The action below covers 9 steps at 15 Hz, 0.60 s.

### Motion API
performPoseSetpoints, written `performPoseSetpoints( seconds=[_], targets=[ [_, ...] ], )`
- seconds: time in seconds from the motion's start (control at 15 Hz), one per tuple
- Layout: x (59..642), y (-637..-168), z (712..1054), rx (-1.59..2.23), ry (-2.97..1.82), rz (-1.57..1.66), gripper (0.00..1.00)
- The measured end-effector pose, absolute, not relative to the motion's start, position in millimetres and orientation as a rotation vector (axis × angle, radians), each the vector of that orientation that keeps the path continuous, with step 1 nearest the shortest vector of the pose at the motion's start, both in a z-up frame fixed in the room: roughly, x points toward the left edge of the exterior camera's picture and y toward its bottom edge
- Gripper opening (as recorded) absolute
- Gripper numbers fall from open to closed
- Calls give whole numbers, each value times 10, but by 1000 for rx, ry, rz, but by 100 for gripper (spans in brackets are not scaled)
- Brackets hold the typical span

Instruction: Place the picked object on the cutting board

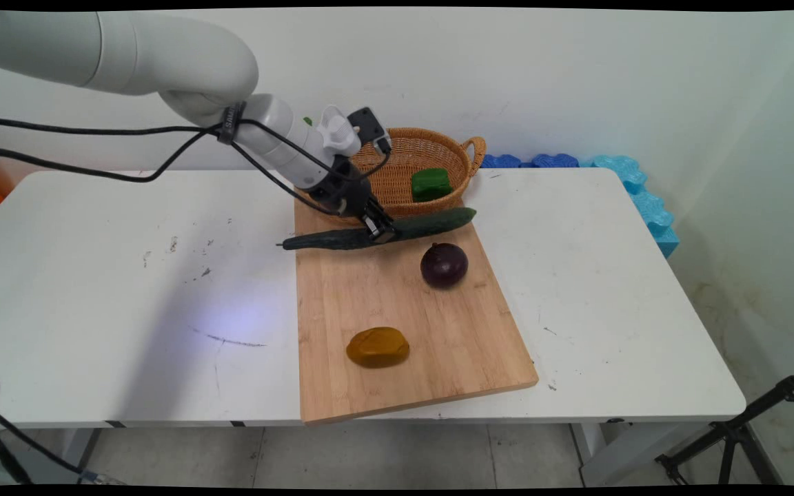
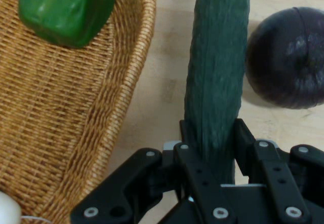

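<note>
Cucumber (image 2: 215, 72) clamped mid-length between end effector (image 2: 210, 148) fingers, beside wicker basket (image 2: 76, 133), over cutting board (image 1: 404, 324).

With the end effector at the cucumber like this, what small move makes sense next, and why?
Probably a short straight lift. The end effector is shut on the cucumber near its middle, and the cucumber lies on the cutting board close beside the basket, so raising it first should clear the rim.

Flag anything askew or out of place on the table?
The cucumber, clamped in the end effector, pokes past the cutting board's left edge. The board itself lies askew, with one corner at the table's near edge. No spills or damage visible.
</note>
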<state>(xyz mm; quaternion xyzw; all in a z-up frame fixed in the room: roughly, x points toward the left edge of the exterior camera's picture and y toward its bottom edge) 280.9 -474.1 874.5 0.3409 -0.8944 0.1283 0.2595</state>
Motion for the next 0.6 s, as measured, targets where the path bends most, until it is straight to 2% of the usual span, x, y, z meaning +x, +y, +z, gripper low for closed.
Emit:
performPoseSetpoints(
  seconds=[0.2, 0.27, 0.6],
  targets=[
    [2801, -4736, 8671, 908, -2434, 336, 0],
    [2799, -4733, 8653, 904, -2436, 332, 100],
    [2803, -4691, 8589, 882, -2449, 317, 100]
  ],
)
